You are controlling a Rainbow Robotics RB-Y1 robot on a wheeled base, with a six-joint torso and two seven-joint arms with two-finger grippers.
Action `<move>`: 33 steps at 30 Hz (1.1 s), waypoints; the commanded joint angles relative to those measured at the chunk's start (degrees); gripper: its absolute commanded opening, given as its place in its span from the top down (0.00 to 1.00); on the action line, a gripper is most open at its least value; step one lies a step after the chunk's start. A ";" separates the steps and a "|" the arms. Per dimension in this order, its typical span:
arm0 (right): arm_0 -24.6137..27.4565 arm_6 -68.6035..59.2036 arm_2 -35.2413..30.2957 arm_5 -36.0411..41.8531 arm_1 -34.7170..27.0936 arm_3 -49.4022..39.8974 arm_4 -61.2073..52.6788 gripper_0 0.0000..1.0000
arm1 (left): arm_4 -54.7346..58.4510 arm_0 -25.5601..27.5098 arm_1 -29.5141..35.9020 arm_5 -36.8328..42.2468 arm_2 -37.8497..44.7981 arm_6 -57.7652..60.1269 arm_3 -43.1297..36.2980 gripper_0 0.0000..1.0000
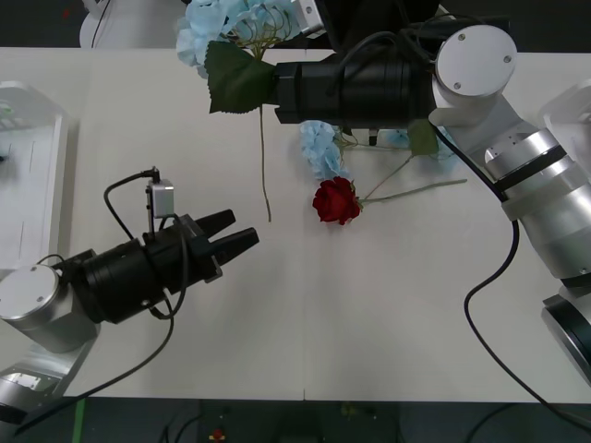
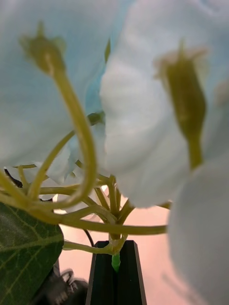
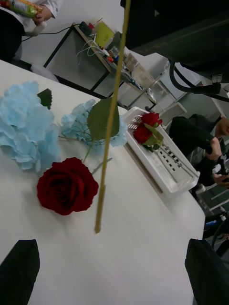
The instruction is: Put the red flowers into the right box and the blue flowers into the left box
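My right gripper [image 1: 273, 92] reaches across the far side of the table, and its black fingers [image 2: 112, 279] are shut on the stem of a blue flower [image 1: 220, 22]. The bloom and a broad leaf [image 1: 236, 77] are held in the air, and the long stem [image 3: 112, 119] hangs down. One red flower [image 1: 334, 200] lies mid-table beside two more blue flowers [image 1: 319, 148]. My left gripper [image 1: 245, 228] hovers open, near left of the rose [image 3: 67, 186]. The left box [image 1: 35, 175] sits at the left edge. The right box [image 3: 183, 177] holds two red flowers [image 3: 147, 127].
My right arm's grey links [image 1: 545, 203] and a black cable [image 1: 480, 305] cover the table's right side. Shelving [image 3: 114, 52] and seated people show in the room beyond the table. Bare white tabletop [image 1: 369, 314] lies in front of the rose.
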 commanded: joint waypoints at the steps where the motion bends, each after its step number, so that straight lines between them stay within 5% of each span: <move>1: -3.42 -2.78 1.16 -0.91 1.92 -0.58 0.39 1.00 | 1.81 -3.08 -3.16 -6.30 -6.58 -1.46 -1.12 0.05; 15: -3.33 -3.22 1.25 0.32 1.75 -0.67 0.30 1.00 | 1.46 -9.06 -3.78 -12.89 -7.72 -1.46 -0.59 0.00; 16: -3.42 -3.22 1.25 0.32 1.66 -0.58 0.30 1.00 | 1.55 -9.23 -3.87 -12.98 -7.63 -1.46 -0.59 0.07; 17: -3.33 -3.22 1.25 0.32 1.48 -0.67 0.30 1.00 | 1.55 -9.58 -3.87 -13.33 -7.37 -1.46 -0.59 0.36; 18: -3.33 -3.22 1.34 0.41 1.48 -0.58 0.30 1.00 | 1.55 -9.67 -3.87 -13.60 -7.37 -1.46 -0.59 0.44; 20: -3.42 -3.22 1.34 0.94 1.31 -0.67 0.30 1.00 | 1.63 -9.94 -3.78 -14.04 -7.10 -1.46 -0.59 0.90; 21: -3.42 -3.30 1.25 1.20 1.31 -0.58 0.30 1.00 | 1.63 -9.94 -3.87 -14.21 -6.93 -1.46 -0.59 1.00; 33: -3.42 -3.30 1.34 1.47 0.34 -0.58 -0.58 1.00 | 3.57 -10.20 -3.95 -16.06 -5.35 -1.46 -0.68 1.00</move>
